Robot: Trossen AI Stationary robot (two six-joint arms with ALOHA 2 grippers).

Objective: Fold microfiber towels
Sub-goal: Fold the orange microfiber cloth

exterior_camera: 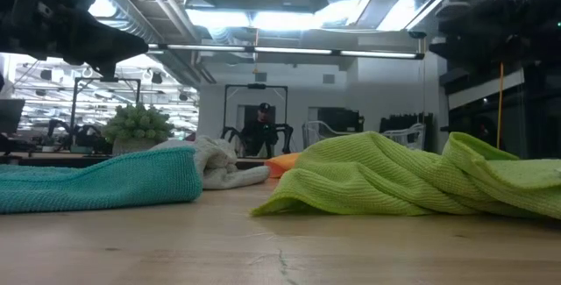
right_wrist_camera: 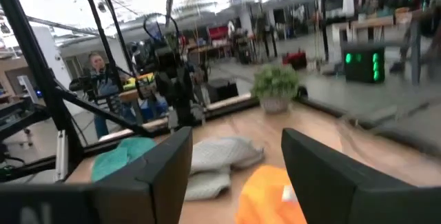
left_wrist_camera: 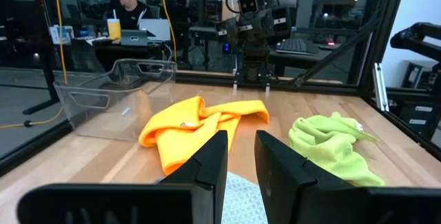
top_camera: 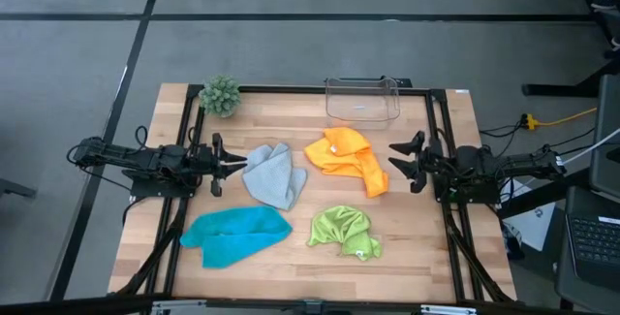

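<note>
On the wooden table (top_camera: 291, 257) four towels lie in soft heaps, and none of them is folded yet, so I think the job is only at its start. The turquoise towel (top_camera: 235, 234) is the biggest heap, at the front on the left side. The light grey towel (top_camera: 272, 174) sits just behind it, near the middle. The orange towel (top_camera: 349, 158) lies to the right of the grey one, and the lime green towel (top_camera: 344, 231) is in front of the orange one. They lie close together, and I cannot tell if any of them touch.

The next move, I think, is to pick one towel, pull it flat, and then take its edge or corners. Soft cloth slips and bunches up, so the grab has to be careful.

The left arm is held well above the table and stretched out from the left side. The left gripper (top_camera: 225, 156) points at the grey towel, just beside its edge, with its fingers only a little apart and nothing in them. The right arm reaches in from the right side the same way. The right gripper (top_camera: 405, 163) is near the orange towel, fingers spread wide, holding nothing

A clear plastic box (top_camera: 362, 99) and a small green plant (top_camera: 220, 95) stand at the back edge
</note>
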